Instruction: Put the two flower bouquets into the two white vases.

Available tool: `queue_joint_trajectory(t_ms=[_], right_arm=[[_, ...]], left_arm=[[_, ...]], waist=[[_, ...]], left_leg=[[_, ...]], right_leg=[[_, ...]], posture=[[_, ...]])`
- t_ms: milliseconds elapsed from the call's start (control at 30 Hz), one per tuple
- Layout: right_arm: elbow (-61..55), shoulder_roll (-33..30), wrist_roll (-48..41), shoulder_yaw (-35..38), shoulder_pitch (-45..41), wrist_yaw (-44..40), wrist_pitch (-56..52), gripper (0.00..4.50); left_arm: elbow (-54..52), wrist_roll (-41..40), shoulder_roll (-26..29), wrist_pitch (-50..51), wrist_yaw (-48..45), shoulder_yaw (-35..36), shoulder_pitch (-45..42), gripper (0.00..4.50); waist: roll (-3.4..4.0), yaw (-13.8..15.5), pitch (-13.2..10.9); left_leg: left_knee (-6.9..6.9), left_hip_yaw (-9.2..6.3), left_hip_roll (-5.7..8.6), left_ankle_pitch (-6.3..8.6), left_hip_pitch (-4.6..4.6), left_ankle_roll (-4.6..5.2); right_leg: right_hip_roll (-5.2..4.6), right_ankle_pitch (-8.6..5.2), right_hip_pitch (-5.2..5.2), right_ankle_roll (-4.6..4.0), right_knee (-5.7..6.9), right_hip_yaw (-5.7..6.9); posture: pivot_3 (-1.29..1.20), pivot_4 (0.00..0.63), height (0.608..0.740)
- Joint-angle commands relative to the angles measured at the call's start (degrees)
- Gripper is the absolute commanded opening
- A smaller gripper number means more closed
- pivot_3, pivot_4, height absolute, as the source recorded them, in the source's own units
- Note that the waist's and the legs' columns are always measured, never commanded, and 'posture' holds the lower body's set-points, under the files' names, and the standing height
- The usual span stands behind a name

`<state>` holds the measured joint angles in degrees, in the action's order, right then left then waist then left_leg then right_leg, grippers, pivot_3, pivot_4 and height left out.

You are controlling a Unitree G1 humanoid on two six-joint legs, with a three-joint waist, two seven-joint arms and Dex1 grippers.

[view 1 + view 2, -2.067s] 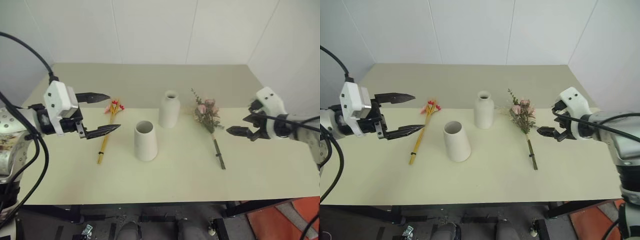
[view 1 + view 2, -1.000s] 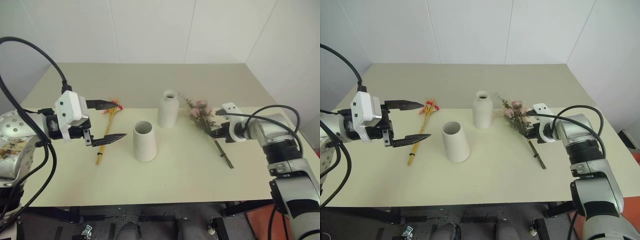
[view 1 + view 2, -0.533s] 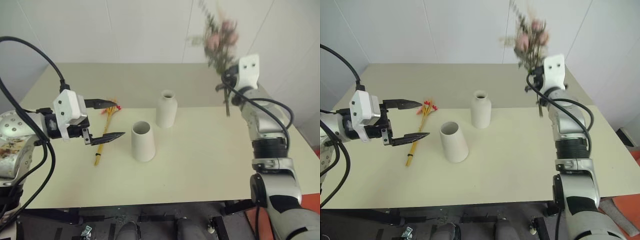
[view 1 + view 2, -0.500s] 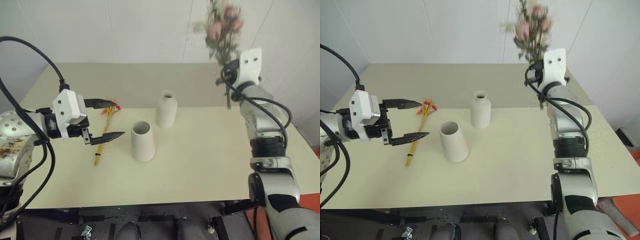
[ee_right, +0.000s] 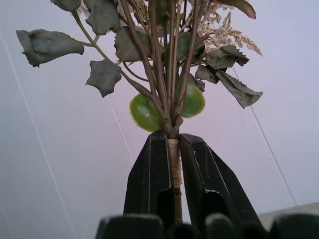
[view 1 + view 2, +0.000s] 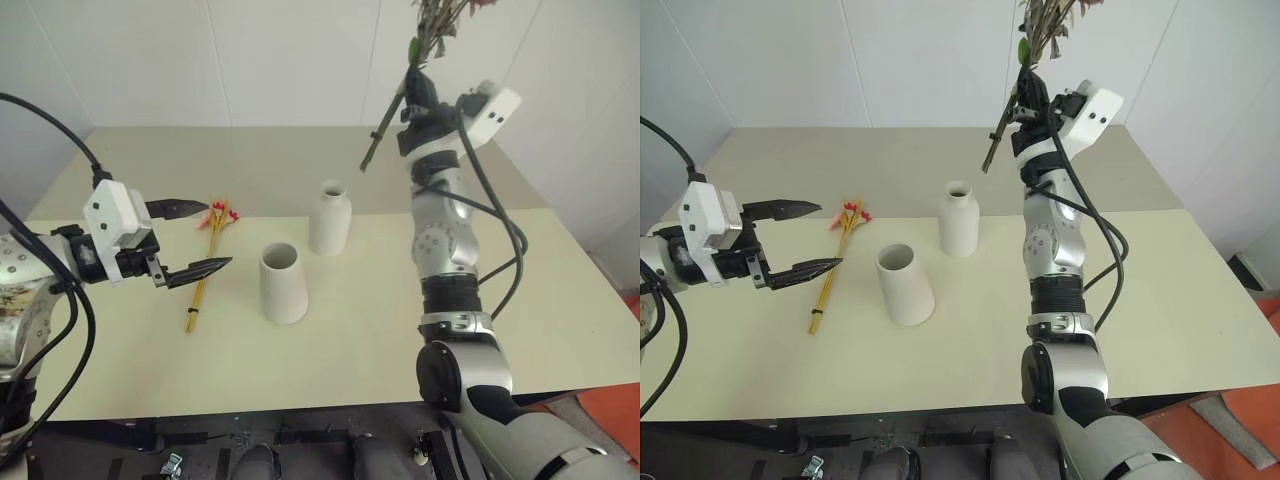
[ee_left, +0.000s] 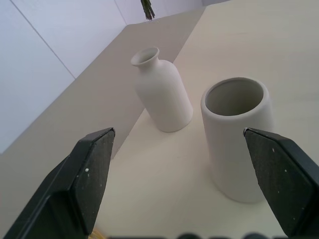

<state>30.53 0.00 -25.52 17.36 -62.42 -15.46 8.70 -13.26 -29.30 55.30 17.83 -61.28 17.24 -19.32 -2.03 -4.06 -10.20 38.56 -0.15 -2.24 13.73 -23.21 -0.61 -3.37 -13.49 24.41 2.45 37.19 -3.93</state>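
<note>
My right claw is clamped tight on the wrapped stems of the rose bouquet, up high over the back of the table, leaves and blooms sticking up past it and the stem end angling down and to my left. Just below that stem end, a bit toward me, stands the bottle-shaped vase, upright, nothing in it from what I can see. Closer to me and slightly further left is the cone vase, wide mouth up, inside looks bare in my left wrist cam. The two vases are near each other but not touching. My left claw hangs way off to the left of all that, fingers spread as wide as they go, gripping nothing. The yellow straw bunch lies flat on the table just beyond those fingertips, between them and the cone vase, red-pink blooms pointing away from me.
</note>
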Motion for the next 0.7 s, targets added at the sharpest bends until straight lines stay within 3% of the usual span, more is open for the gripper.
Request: queue_joint_trajectory(t_ms=[33,300,700], right_arm=[[3.65,1.34,-1.57,0.67,-4.41,-2.15,4.43,0.16],[13.42,3.40,-2.40,2.19,-9.40,-3.95,8.30,0.16],[18.58,3.06,3.11,-0.74,-6.00,-8.12,14.67,0.16]], left_arm=[[-1.12,-0.45,1.30,0.37,0.50,2.80,0.37,4.50],[-2.17,-0.33,2.08,1.17,0.69,3.27,1.30,4.50],[-3.02,-0.33,2.55,1.95,0.92,3.65,1.71,4.50]], waist=[[0.01,-0.15,-0.01],[0.03,-0.08,-0.02],[0.04,-0.07,-0.02]], left_leg=[[-0.02,0.00,-0.01,0.00,0.01,0.00],[-0.29,0.01,-0.03,-0.03,0.01,-0.04],[-0.32,0.01,-0.03,-0.03,0.01,-0.05]], right_leg=[[0.01,0.00,0.00,0.00,0.01,0.00],[0.02,0.02,0.04,-0.04,0.01,0.00],[0.01,0.02,0.05,-0.04,0.01,0.01]], posture=[[0.00,0.150,0.740],[0.00,0.150,0.740],[0.00,0.150,0.740]])
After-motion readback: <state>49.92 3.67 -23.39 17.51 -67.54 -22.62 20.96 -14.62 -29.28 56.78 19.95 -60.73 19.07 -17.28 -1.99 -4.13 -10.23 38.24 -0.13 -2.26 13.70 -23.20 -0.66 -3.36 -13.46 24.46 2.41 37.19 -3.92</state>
